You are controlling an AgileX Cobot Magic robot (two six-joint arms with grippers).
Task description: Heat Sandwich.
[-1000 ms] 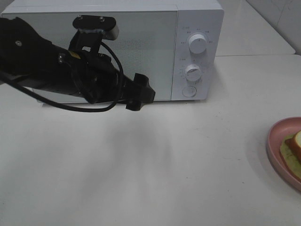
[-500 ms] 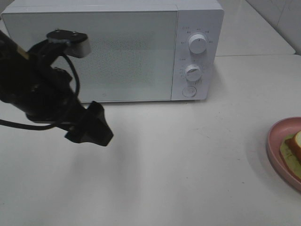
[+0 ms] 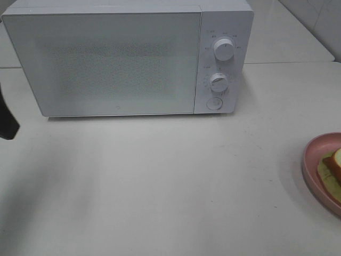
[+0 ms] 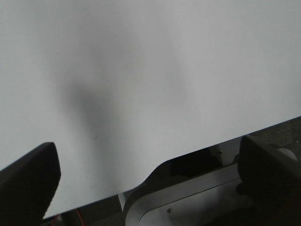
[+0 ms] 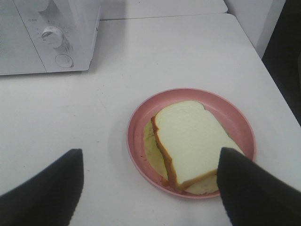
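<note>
White bread w/ tan crust: the sandwich lies flat on a round pink plate, one slice on top, a paler layer peeking out beneath; filling can't be made out from the wrist view. Plate sits on the white tabletop, near the right edge in the high view, well apart from the microwave, which stands at the back w/ its door shut.

Right gripper hovers above and just short of the plate, jaws spread wide, nothing between them; sandwich not touched. Left gripper is off at the far left, only a dark sliver of it in the high view; its wrist cam shows jaws spread, empty, over bare tabletop near the table's edge.

Progress, as I judge it: barely begun. Door not open, sandwich not lifted, nothing inside the oven as far as the frosted door lets one see. Left to do, prob.: open door, carry sandwich (w/ or w/o plate) inside, shut door, turn a dial.

Count: 1 sandwich, 1 plate, 1 microwave. On its control panel: 2 dials, upper knob and lower knob, plus 1 round button below them. 2 grippers, both empty.
</note>
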